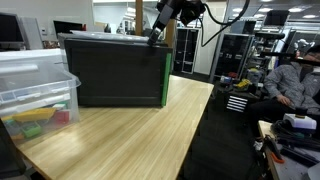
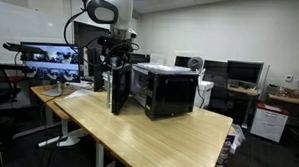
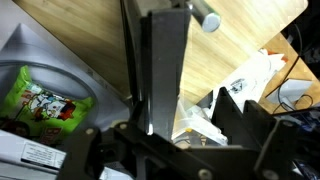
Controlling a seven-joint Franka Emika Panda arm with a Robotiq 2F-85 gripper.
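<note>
A black microwave point(image 2: 167, 89) stands on the wooden table point(image 2: 148, 138), and its door point(image 2: 117, 84) is swung open. My gripper point(image 2: 114, 58) hangs at the top of that door, seen from behind in an exterior view point(image 1: 158, 34). In the wrist view the dark door edge point(image 3: 165, 65) runs up between my open gripper point(image 3: 165, 138); one finger point(image 3: 240, 122) shows to its right. Whether a finger touches the door I cannot tell. Inside the microwave a green packet point(image 3: 45, 102) lies on the glass plate.
A clear plastic bin point(image 1: 35, 90) with coloured items sits at the table's near corner. A person point(image 1: 295, 80) sits at a desk beyond the table edge. Crumpled clear plastic point(image 3: 200, 122) and a white bag point(image 3: 252, 75) lie off to the side of the door. Monitors point(image 2: 50, 56) stand behind.
</note>
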